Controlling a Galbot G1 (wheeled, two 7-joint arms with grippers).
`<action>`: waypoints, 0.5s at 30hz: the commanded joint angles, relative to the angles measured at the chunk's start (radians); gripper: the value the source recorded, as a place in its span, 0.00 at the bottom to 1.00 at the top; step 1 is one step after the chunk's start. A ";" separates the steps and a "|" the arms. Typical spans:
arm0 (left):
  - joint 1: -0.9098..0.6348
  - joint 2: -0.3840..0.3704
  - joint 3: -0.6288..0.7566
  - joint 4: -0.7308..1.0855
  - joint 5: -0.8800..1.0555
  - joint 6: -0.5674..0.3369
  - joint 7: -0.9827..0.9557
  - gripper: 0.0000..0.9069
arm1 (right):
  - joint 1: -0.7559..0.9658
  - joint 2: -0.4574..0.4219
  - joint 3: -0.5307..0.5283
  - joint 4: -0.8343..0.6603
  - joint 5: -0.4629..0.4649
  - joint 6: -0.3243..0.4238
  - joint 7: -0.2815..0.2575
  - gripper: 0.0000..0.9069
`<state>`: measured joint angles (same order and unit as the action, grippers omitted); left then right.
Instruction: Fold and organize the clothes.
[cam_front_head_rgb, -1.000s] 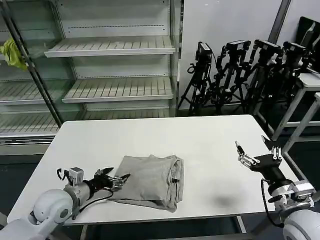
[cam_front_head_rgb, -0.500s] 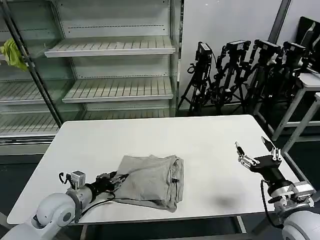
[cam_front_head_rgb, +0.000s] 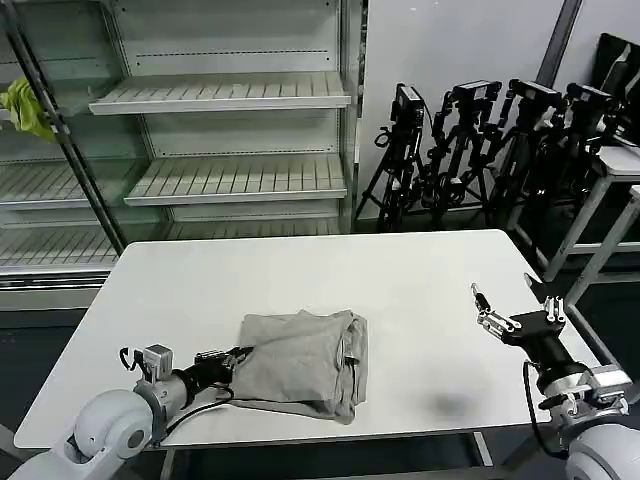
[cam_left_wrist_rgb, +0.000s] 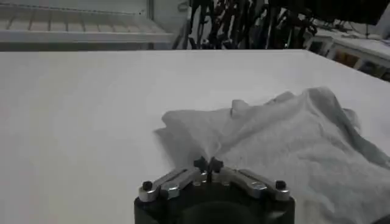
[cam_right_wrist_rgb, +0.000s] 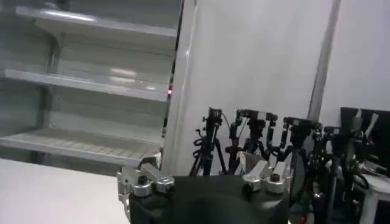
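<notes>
On the table, one folded T-shirt; above, two pincers.

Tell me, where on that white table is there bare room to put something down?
Most of the table is bare: the whole far strip toward the shelves, and the wide patch between the folded T-shirt and the right gripper. It is crowded only at the near left, where the left gripper meets the shirt's edge.

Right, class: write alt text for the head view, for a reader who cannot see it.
A folded grey T-shirt lies on a white table, with the robot's left claw shut at its near-left edge. The right claw hovers open over the table's right side, away from the shirt, with shelves behind.
</notes>
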<state>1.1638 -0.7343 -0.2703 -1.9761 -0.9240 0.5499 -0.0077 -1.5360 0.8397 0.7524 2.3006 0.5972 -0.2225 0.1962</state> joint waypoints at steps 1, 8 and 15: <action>0.015 0.004 -0.020 -0.002 0.013 -0.002 0.003 0.03 | -0.001 -0.006 0.008 0.002 0.003 0.001 -0.001 1.00; 0.064 0.078 -0.152 -0.002 0.003 0.005 0.007 0.03 | 0.051 -0.008 -0.029 -0.017 0.008 0.001 0.000 1.00; 0.177 0.211 -0.350 0.020 -0.036 0.013 0.018 0.03 | 0.097 -0.002 -0.081 -0.036 0.004 0.006 -0.007 1.00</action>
<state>1.2406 -0.6474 -0.4179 -1.9668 -0.9365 0.5596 0.0063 -1.4908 0.8372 0.7209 2.2800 0.6012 -0.2199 0.1920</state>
